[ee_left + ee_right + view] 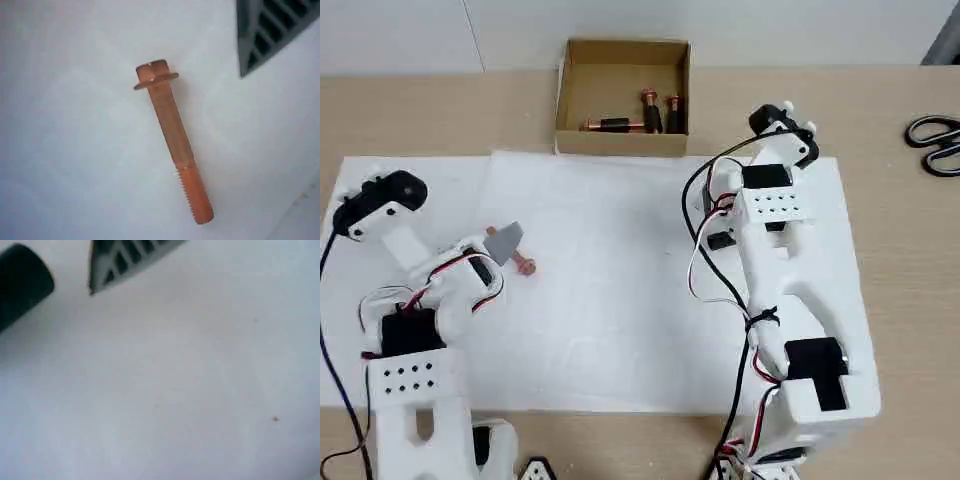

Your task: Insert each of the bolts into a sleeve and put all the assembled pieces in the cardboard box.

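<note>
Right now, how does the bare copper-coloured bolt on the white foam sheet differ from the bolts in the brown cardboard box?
The copper-coloured bolt on the white foam sheet is bare; the three boxed bolts each wear a black sleeve. It lies alone on the sheet; they lie together inside the brown cardboard box. All are copper-coloured.

No legible text, label, brand, number or sign can be read on any visible surface.
</note>
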Tool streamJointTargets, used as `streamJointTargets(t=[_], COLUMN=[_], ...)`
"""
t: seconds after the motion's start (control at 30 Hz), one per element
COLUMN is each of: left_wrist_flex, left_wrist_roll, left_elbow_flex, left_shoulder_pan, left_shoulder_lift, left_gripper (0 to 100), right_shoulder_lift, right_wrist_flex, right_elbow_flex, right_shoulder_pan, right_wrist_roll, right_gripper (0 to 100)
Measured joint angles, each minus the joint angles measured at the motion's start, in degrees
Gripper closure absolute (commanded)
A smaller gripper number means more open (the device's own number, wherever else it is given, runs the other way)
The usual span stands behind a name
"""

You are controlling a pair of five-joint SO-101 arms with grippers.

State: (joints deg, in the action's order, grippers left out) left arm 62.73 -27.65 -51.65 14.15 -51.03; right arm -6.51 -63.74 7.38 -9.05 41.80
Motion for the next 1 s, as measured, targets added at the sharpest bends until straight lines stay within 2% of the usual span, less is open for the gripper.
streamJointTargets(t=[0.5,0.7,1.0], left_wrist_flex=[-0.3,-0.3,-0.3], left_wrist_roll=[0.0,0.0,0.0], left_elbow_flex=[-0.2,-0.2,-0.2], left_shoulder_pan=[0.0,0.0,0.0], left_shoulder_lift=[0.0,0.0,0.0], left_gripper=[66,66,66], right_shoulder_lift=[-0.6,-4.0,-4.3], right_wrist_flex=[0.2,0.2,0.2], right_elbow_flex=[-0.1,-0.1,-0.1], right_shoulder_pan=[-0.2,-0.2,-0.2], right_wrist_roll=[0.0,4.2,4.7], right_gripper=[80.4,80.4,80.4])
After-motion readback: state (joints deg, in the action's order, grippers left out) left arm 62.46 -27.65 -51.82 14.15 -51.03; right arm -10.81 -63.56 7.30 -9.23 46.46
